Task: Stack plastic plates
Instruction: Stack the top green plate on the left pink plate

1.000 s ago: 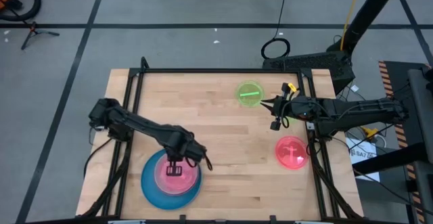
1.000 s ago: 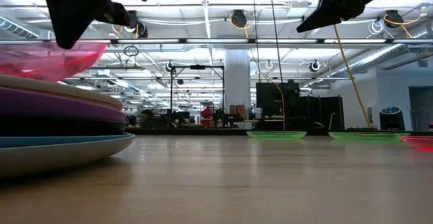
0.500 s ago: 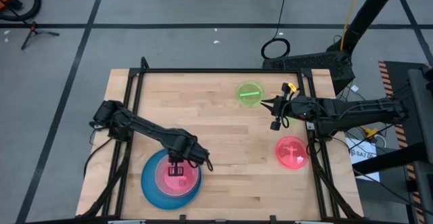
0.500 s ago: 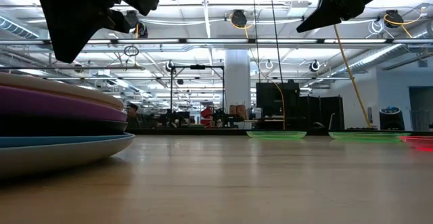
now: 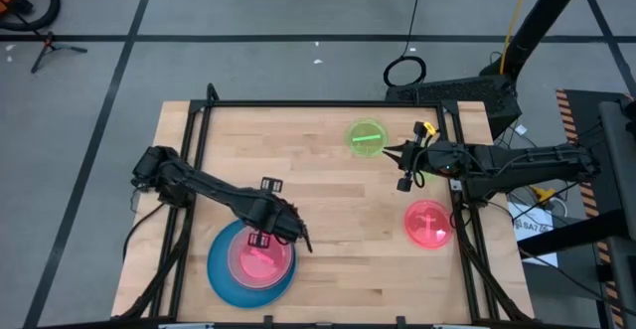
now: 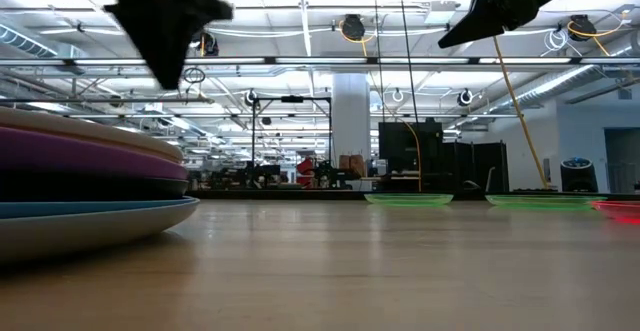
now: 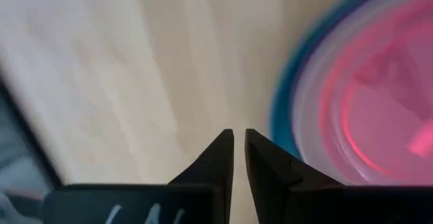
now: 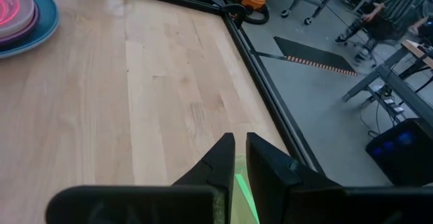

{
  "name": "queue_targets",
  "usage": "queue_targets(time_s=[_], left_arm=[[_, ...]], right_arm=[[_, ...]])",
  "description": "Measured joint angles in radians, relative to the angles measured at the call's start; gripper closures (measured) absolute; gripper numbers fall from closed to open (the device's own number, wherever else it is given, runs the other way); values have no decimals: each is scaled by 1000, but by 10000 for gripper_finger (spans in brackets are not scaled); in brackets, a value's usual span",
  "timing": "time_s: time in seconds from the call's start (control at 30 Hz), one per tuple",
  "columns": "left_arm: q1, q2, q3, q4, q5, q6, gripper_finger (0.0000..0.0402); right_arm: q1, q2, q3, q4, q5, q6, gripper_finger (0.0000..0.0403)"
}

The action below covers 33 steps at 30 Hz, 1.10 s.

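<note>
The stack of plates [image 5: 251, 262] sits near the table's near-left corner, with a large blue plate [image 5: 216, 269] showing under a translucent pink plate [image 5: 256, 260] on top. In the low view the stack [image 6: 80, 186] shows whitish, purple, black, blue and grey rims, and the pink plate is hidden there. My left gripper [image 5: 260, 238] hangs slightly open over the stack's far edge, and its wrist view shows its tips [image 7: 239, 146] above bare wood beside the blue rim [image 7: 279, 119]. A neon green plate [image 5: 366, 137] lies a little right of centre, toward the far edge. A second pink plate [image 5: 428, 223] lies by the right edge. My right gripper [image 5: 393, 153] hovers shut beside the green plate.
A black frame rail [image 5: 318, 103] runs around the table top. Bare wood [image 5: 338, 230] spreads between the stack and the single plates. The right arm [image 5: 517, 165] reaches in over the right rail. In the right wrist view a person [image 8: 396, 7] sits far off in the room.
My left gripper drew back toward the far edge. The pink plate it carried tilted above the stack a second ago has been let go and now lies flat on top.
</note>
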Motion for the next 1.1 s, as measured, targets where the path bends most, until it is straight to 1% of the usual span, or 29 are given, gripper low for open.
queue_targets(time_s=[0.07,0.13,0.27,0.37,0.47,0.63,0.7,0.83,0.93,1.1], left_arm=[[-1,-32,0,59,-57,42,355],[-1,-74,0,116,-91,81,355],[-1,-161,-2,219,-113,146,355],[-1,-230,-33,293,-122,182,355],[-1,-307,-112,371,-128,208,355],[1,-432,-301,500,-186,223,355],[3,-476,-371,525,-204,223,355],[11,-563,-482,579,-282,238,355],[26,-644,-549,650,-351,267,355],[62,-782,-624,786,-390,330,355]], right_arm=[[0,0,0,0,0,1,371],[0,0,0,3,2,13,371],[0,0,0,43,4,27,371],[0,6,0,103,5,44,371],[0,20,0,152,5,50,371],[0,70,0,208,7,50,371],[-2,95,0,254,8,50,371],[-20,147,1,357,8,54,371],[-39,188,1,408,8,68,371],[-87,263,13,422,8,157,371]])
